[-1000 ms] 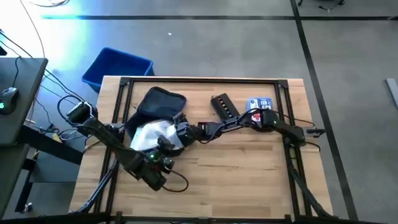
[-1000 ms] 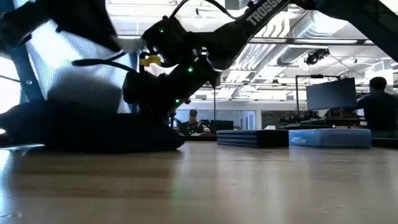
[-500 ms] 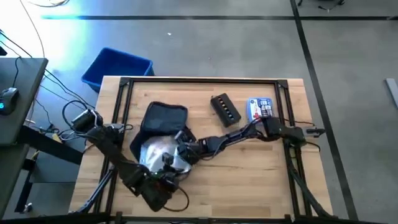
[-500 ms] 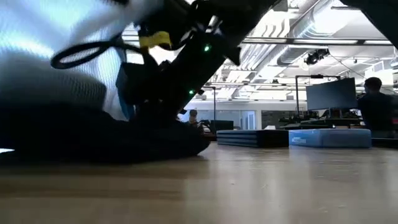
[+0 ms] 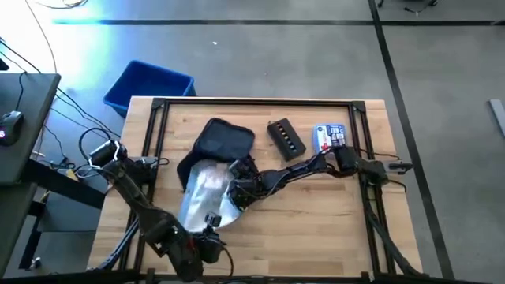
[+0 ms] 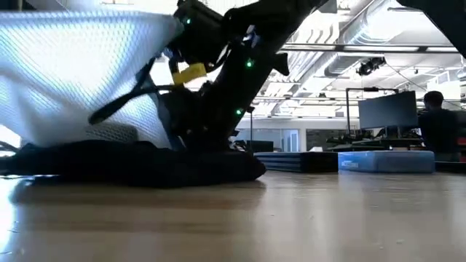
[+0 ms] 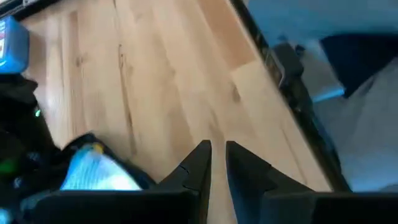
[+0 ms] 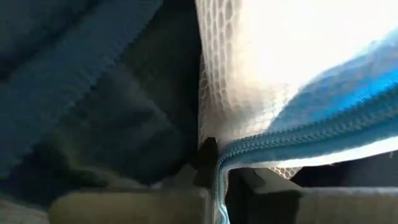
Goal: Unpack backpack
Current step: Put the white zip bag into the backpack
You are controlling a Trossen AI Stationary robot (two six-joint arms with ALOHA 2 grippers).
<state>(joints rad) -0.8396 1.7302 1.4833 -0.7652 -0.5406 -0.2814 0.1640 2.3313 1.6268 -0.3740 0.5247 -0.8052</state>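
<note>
One item is coming out of the backpack [image 5: 226, 140], which lies flat on the table [image 5: 316, 229] just behind the right gripper [image 5: 241, 186]. A white mesh pouch [image 5: 202, 192] with a blue zip edge stretches from the bag's mouth, past that gripper, towards the left gripper [image 5: 207, 235].

The right wrist view shows the right gripper's fingers pinched tight on the pouch's zip edge, with dark backpack fabric right beside them. The left gripper's fingers are nearly together with only a thin slit between them. Nothing shows in that slit, so it is not gripping the pouch.

Compared with a second ago, much more of the pouch lies outside the bag. The left arm has drawn back towards the table's front edge, and the backpack has slid a little towards the right arm's side. By my judgement the pouch is almost free, though the bag may drag along with it.

A black box [image 5: 286, 137] and a blue-and-white box [image 5: 330, 136] sit beside the right arm, well behind its gripper.
</note>
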